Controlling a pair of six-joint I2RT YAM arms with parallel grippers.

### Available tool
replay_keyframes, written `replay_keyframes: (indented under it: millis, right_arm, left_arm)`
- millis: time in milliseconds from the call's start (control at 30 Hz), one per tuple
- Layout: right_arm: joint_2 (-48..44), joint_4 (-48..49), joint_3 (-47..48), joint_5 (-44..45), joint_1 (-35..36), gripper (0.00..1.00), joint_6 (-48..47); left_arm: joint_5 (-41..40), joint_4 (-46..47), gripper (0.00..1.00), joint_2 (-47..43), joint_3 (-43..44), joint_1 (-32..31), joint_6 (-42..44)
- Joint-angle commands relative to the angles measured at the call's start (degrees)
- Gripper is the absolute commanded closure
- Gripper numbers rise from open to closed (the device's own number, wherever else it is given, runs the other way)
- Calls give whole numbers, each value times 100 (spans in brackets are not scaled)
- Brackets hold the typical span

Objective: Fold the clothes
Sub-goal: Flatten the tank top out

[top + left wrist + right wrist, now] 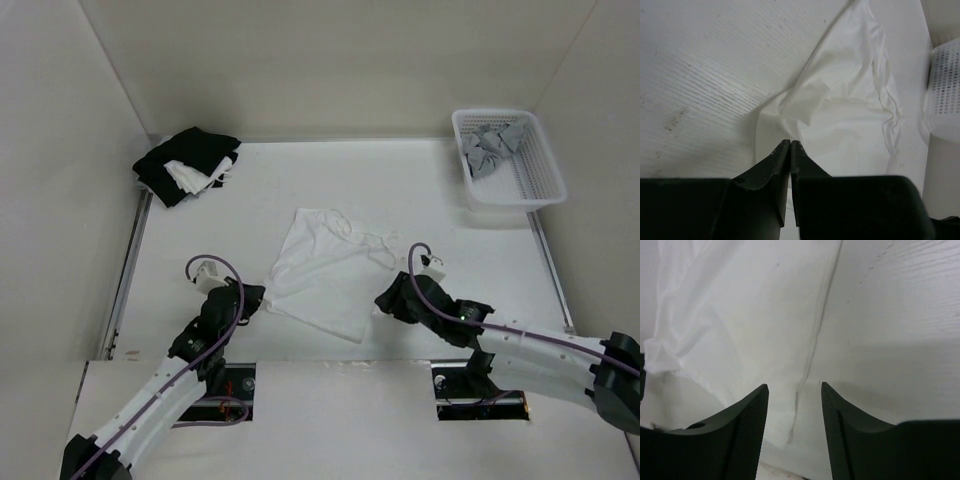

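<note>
Two robot arms reach from the near edge of a white table (450, 200), one on each side of a small white camisole (318, 270). The camisole lies spread out near the middle of the table, with its narrow straps (362, 236) towards the far right.

The left arm stretches forward and slightly right, its wrist low over the table. The left gripper (252, 300) meets the near left corner of the camisole. From the left wrist camera, its two black fingers (775, 165) are nearly closed with a narrow gap. The thin fabric (850, 110) puckers up to their tips, so it appears to be pinching that corner.

The right arm comes in from the lower right corner, bent at the elbow and pointing left. The right gripper (383, 298) sits low, just beside the camisole's near right edge. From the right wrist camera, its ribbed fingers (747, 425) stand partly apart. The side seam of the camisole (740, 315) lies on the table below the gap, and nothing is clamped between them.

At the far right corner sits a white plastic mesh basket (545, 185) with a few grey cloth pieces (490, 148) in its far end. In the far left corner, well apart from the camisole, a heap of black and white garments (185, 165) lies on the table.
</note>
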Motion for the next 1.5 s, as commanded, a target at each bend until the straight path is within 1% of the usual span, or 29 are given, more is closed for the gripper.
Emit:
replay_keyframes:
  millis: [0,100,200,367,667,833,1000,1067,1133,1233,1300,1367,1467]
  right_arm:
    - [-380,-568,-53,-151,431,49,231]
    - [-303,-570,-97,-222,1090,53,793]
    - [110,-307,-71,-257,1434,59,1049]
    - [682,414,-97,-266,1628,60,1357]
    - [999,916,-220,-222,1690,63,1630]
    - [1166,1057,-247,-230,1690,71,1692]
    - [991,917,-203,138,1716,88,1639]
    - [571,576,-89,427,1743,92,1429]
    - [18,58,165,761,1743,93,1052]
    - [-1001,-935,849,1341,1743,94,245]
    - [-1486,-1402,1394,1623,1594,94,-362]
    - [-1786,-1562,1922,1895,1401,94,-1030]
    - [-1954,-1589,2695,2124,1172,94,-1891]
  left_arm:
    - [50,118,96,-28,-197,-129,-155]
    - [15,118,96,-2,-153,-165,-138]
    - [15,118,96,-11,-101,-182,-103]
    - [15,109,96,-63,-92,-209,-85]
    - [-11,100,96,-72,-74,-261,-85]
    - [-11,100,96,-81,-65,-270,-85]
    - [-11,100,96,-107,-30,-270,-76]
    - [-11,65,97,-107,127,-270,11]
    - [-38,39,98,-107,469,-270,221]
    - [-213,144,99,-99,1303,-218,748]
    - [-397,275,99,6,1883,-200,1047]
    - [-494,425,99,121,2350,-217,1224]
    - [-617,610,99,296,3044,-305,1426]
